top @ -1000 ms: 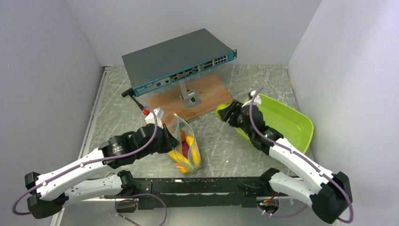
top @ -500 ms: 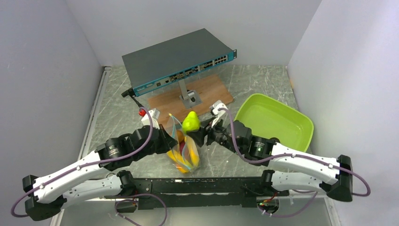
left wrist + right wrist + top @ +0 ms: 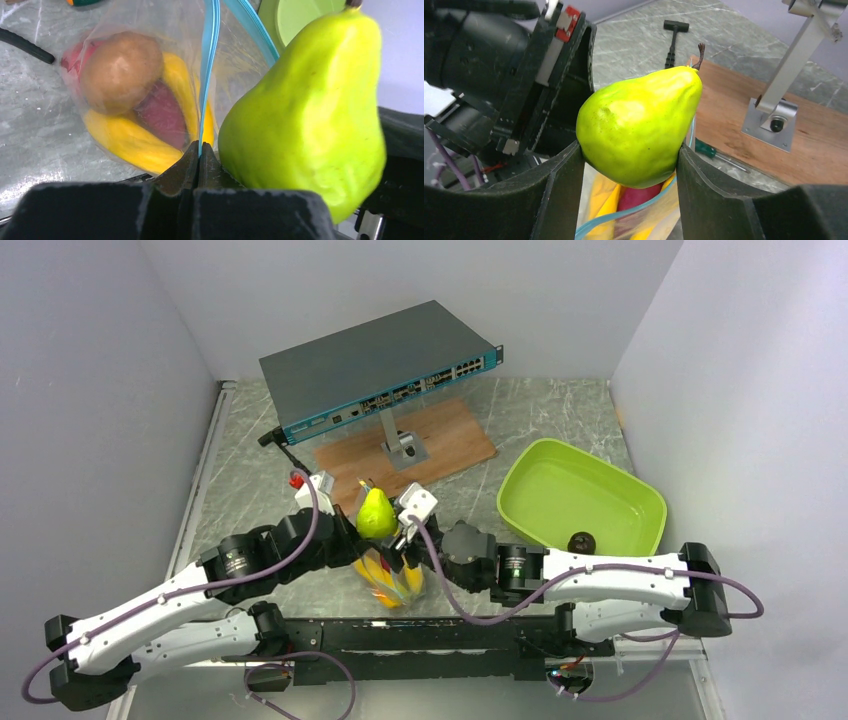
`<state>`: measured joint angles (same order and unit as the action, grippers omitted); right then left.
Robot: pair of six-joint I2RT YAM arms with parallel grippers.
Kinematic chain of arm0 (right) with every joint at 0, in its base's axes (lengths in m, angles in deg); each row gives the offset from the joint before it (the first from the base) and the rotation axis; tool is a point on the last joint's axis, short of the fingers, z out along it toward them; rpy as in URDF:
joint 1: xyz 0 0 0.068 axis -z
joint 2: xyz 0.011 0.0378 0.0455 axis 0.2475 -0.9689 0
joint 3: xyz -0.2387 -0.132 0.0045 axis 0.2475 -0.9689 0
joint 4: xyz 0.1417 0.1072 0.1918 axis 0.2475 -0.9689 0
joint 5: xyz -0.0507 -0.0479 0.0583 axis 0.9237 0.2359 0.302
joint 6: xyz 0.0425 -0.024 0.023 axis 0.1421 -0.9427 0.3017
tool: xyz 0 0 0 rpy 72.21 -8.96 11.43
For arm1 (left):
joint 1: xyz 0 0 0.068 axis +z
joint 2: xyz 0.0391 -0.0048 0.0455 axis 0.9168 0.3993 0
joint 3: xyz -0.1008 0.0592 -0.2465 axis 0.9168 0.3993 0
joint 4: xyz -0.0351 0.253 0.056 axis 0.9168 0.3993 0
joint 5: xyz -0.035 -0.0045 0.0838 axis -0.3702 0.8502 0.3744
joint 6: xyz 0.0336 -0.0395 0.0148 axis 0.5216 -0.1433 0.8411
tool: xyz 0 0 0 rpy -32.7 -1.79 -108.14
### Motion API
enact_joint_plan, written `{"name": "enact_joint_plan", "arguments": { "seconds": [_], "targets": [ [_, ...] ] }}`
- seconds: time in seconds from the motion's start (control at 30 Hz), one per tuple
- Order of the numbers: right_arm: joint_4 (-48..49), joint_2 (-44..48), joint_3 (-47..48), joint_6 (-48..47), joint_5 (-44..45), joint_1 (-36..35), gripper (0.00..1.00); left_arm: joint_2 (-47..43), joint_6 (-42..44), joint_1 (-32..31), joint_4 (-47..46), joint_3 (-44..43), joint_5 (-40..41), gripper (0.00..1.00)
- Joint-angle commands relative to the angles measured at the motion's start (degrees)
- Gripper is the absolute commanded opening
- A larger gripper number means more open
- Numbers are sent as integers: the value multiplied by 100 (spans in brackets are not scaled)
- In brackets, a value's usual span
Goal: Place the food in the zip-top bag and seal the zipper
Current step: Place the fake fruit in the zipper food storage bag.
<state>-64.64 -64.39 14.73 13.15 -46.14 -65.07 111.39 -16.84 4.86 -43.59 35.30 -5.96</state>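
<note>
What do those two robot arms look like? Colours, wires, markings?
The left arm and right arm both have smooth white shells between chunky black round joints. A thin purple cable loops along each. The jaws are flat, matte black. Each wrist carries a small white block; the left one has a red tab.

Top view: top of bag [image 3: 392, 578] covered by pear [image 3: 376, 515]; its mouth cannot be made out. 1 small dark round item [image 3: 580, 541] in green tray [image 3: 590, 495], too small to identify.

Left wrist view: bag mouth and pear stem cut off by top edge. Red piece [image 3: 74, 55] largely behind brown fruit [image 3: 120, 70].

Right wrist view: bag bottom cut off by lower edge, contents mostly behind pear. Screwdriver [image 3: 706, 148] handle partly hidden.
</note>
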Motion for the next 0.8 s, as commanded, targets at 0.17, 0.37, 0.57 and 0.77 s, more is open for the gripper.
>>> {"name": "enact_joint_plan", "arguments": {
  "seconds": [0.17, 0.37, 0.57, 0.77],
  "targets": [
    [-456, 131, 69, -472, 635, -468, 6, -235, -75, -18, 106, -89, 261, 0],
    [-1191, 222, 73, -102, 254, -502, 22, -202, -27, -18, -32, -65, 277, 0],
    [-1662, 398, 48, 74, -164, -512, 41, -123, -26, -18, 8, -110, 268, 0],
    [-1915, 380, 160, 187, -307, -505, 57, -125, -26, -18, -68, -77, 246, 0]
  ]
}}
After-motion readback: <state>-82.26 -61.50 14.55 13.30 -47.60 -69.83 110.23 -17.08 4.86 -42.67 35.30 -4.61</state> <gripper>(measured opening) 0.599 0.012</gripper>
